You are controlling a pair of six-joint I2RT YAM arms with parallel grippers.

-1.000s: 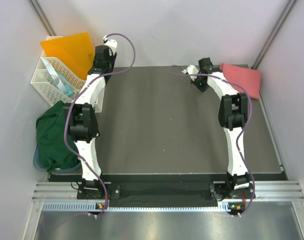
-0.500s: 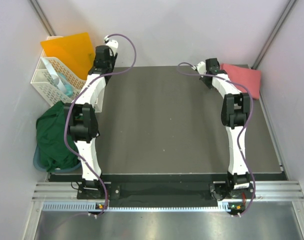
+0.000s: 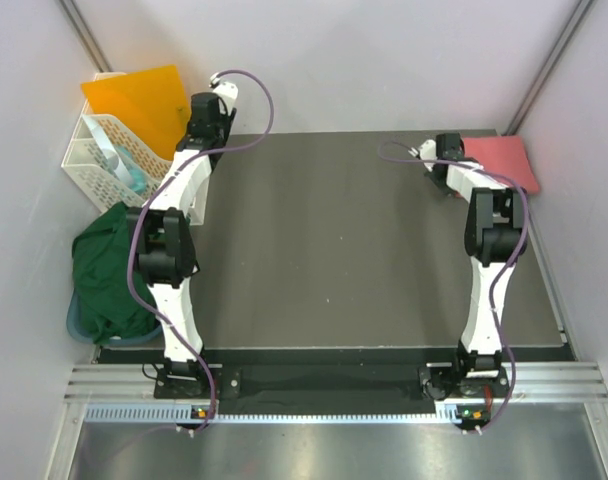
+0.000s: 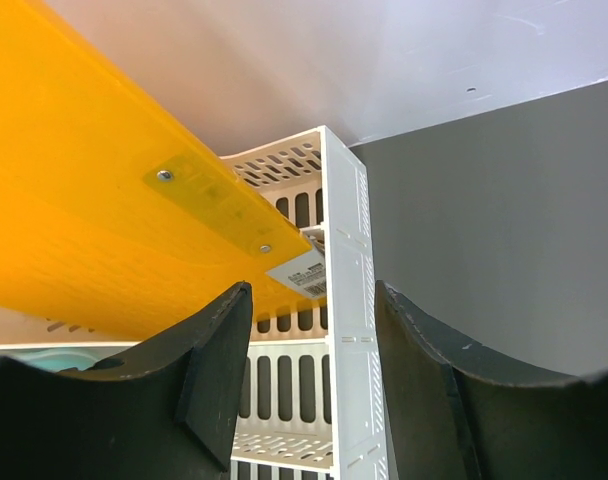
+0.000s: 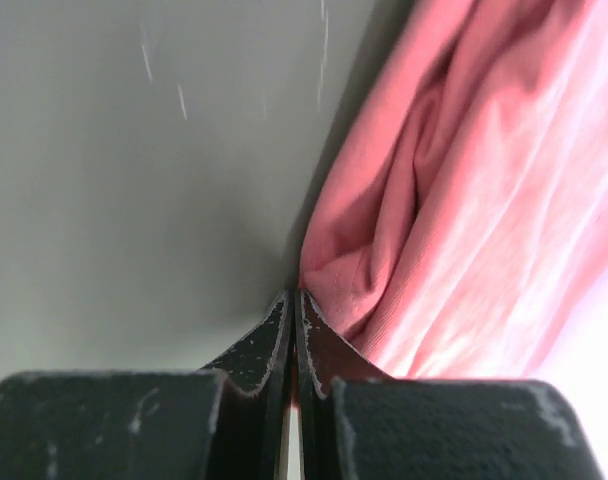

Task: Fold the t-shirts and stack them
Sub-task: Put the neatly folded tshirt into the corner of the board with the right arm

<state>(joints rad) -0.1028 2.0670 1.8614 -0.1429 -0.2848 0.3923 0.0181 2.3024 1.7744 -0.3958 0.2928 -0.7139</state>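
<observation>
the salmon-pink folded cotton t-shirt [image 3: 506, 163] lies at the far right corner of the dark grey table [image 3: 324, 250], well apart from the dark green crumpled t-shirt [image 3: 109, 268], which is heaped beyond the table's left edge. the right gripper [image 5: 292, 297] has its fingers pressed together, tips touching the pink shirt's near edge with no cloth seen between them. the left gripper [image 4: 312, 305] is spread and holds nothing, just beside the white slotted plastic basket [image 4: 346, 290] and the orange flat plastic folder [image 4: 84, 190]. both shirts look light, limp and prone to bunching. a pinch on an outer edge or corner, through all layers, would likely hold best.
</observation>
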